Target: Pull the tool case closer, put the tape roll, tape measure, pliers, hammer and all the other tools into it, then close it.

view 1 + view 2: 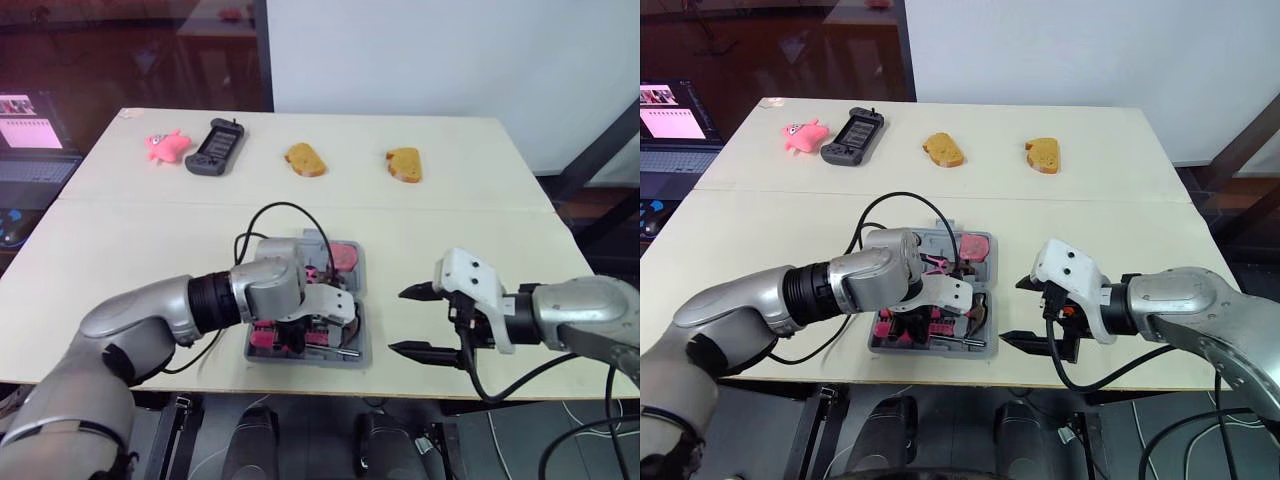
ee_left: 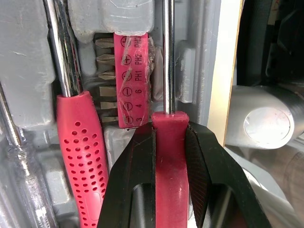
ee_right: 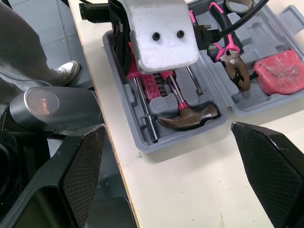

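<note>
A pale cream table (image 1: 130, 250) has a seam running across its top. Behind its far edge rises a white wall (image 1: 450, 50). Behind the table's far left corner is a dark glass panel (image 1: 130, 50) with reddish reflections. Left of the table a lit screen (image 1: 30, 125) glows. A dark slanted bar (image 1: 600, 150) stands off the table's right side. Below its near edge lies grey floor (image 3: 61, 28).

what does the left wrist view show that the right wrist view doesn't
Left wrist view: the left gripper, jaws shut on a pink-handled tool, beside a pink bit holder marked PH1 and PH2. Right wrist view: the open right gripper, the hammer, pliers, red tape measure and a person's shoe. Both: the grey tool case.
</note>
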